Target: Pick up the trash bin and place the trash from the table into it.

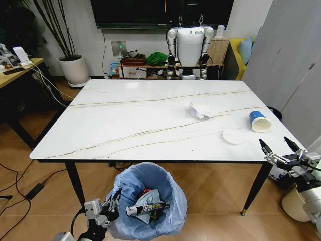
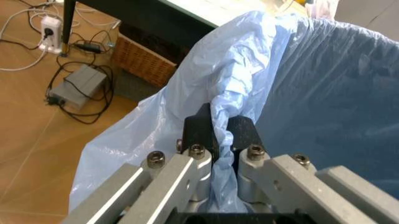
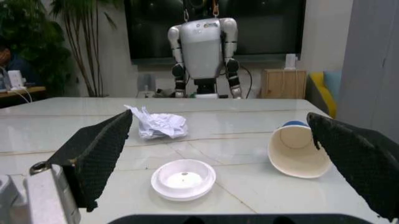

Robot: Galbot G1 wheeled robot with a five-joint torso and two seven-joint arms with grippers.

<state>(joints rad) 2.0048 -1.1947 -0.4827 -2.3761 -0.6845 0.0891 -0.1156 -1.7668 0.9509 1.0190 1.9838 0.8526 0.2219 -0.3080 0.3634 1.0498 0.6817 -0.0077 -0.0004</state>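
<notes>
The trash bin (image 1: 150, 198), lined with a crinkled light-blue bag, hangs just below the table's (image 1: 130, 125) near edge and holds a red can, a long black-white wrapper and other litter. My left gripper (image 1: 111, 205) (image 2: 219, 133) is shut on the bin's bagged rim (image 2: 232, 100). On the table's right part lie a crumpled white tissue (image 1: 200, 111) (image 3: 159, 125), a white lid (image 1: 233, 136) (image 3: 183, 178) and a tipped blue-white paper cup (image 1: 260, 121) (image 3: 296, 150). My right gripper (image 1: 280, 146) (image 3: 218, 154) stands open off the table's near right corner, facing the lid and cup.
A white humanoid robot (image 1: 189, 45) stands behind the table's far edge before a dark screen. A white plant pot (image 1: 73, 69) and a light-wood desk (image 1: 15, 70) are at the far left. Cables and a power strip (image 2: 48, 41) lie on the wooden floor.
</notes>
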